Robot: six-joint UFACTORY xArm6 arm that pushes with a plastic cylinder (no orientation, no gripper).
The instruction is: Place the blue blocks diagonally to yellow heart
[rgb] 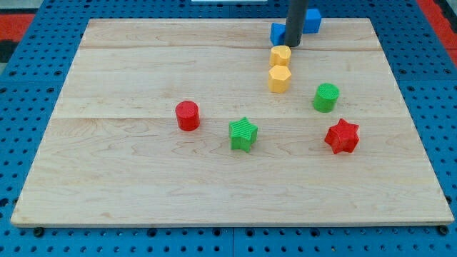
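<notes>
My tip (293,44) sits near the counter (143,185)'s far edge, between two blue blocks: one blue block (277,33) touching its left, the other blue block (313,21) just right (shapes partly hidden). The yellow heart (280,56) lies just below, touching a yellow hexagon (279,79). The rod carries no fingers.
</notes>
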